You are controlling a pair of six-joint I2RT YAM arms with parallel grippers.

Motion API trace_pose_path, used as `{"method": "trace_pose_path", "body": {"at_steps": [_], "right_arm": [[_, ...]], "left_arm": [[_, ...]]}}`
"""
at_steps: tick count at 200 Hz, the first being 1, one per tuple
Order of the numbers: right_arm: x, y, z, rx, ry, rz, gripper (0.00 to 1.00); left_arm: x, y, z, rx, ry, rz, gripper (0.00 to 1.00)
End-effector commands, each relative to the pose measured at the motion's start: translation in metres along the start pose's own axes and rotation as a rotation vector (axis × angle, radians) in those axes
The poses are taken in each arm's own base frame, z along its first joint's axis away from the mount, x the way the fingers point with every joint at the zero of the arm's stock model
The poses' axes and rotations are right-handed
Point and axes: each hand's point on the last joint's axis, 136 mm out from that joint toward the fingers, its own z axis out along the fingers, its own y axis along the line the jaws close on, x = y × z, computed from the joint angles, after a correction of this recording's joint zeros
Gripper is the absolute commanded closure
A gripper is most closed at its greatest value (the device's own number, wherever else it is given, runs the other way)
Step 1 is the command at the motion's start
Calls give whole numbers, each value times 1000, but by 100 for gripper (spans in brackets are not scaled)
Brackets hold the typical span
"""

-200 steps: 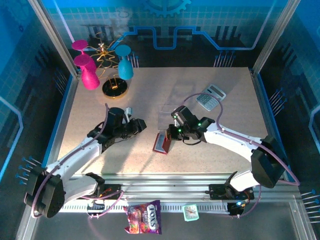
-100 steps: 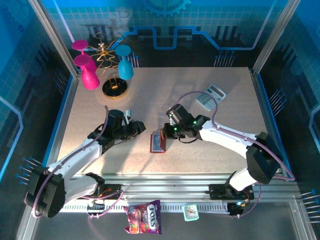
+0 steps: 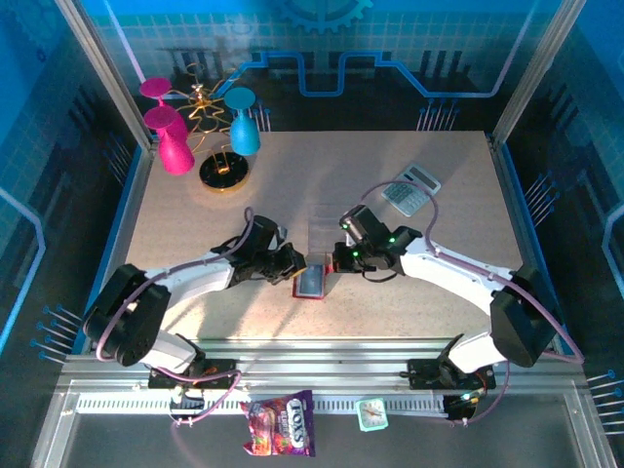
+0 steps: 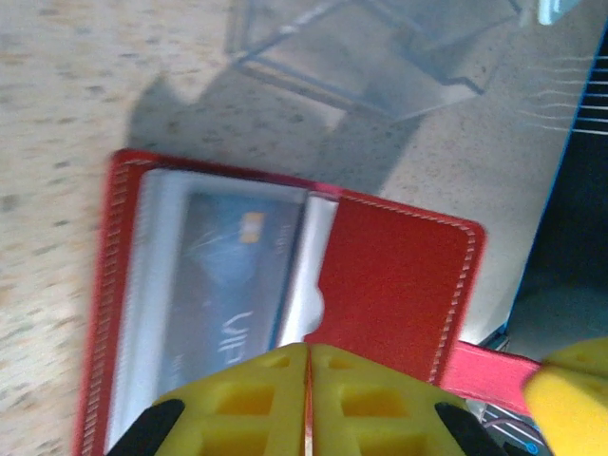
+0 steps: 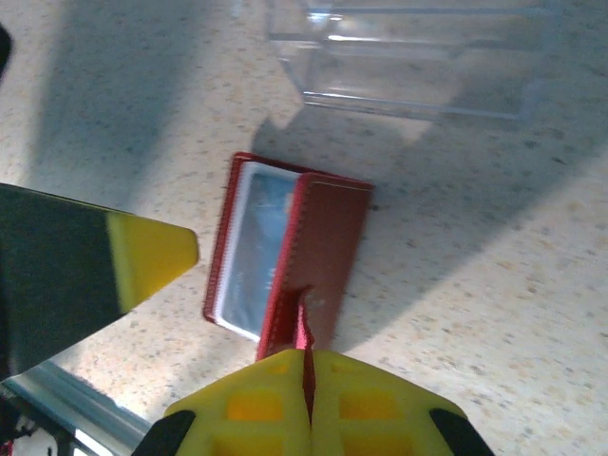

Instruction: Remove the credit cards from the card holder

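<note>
Top external: fixed, high behind the arm bases, tilted down and forward, wide shot with the whole worktop (image 3: 195, 224) in frame. Left wrist: sits just behind the left end effector (image 4: 309, 380), looks out past its fingers, very close over the card holder (image 4: 389, 275). Right wrist: same mount on the right end effector (image 5: 309, 375), a bit further back, steep downward. All three overlap on the card holder and clear box (image 5: 418, 57), mid-worktop.
</note>
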Motion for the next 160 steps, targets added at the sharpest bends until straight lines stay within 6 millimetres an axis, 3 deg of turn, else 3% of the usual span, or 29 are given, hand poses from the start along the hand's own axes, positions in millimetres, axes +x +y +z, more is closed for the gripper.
{"method": "trace_pose_path", "body": {"at_steps": [1, 48, 106, 160], "right_arm": [[4, -23, -3, 44, 11, 10, 95], [9, -43, 6, 62, 30, 40, 95], [28, -70, 31, 131, 87, 65, 89], [31, -88, 42, 195, 122, 69, 89]], "left_arm": [[0, -24, 9, 52, 23, 25, 91], [8, -13, 27, 12, 72, -16, 94], [17, 16, 33, -70, 87, -50, 96], [19, 22, 36, -83, 101, -67, 96]]}}
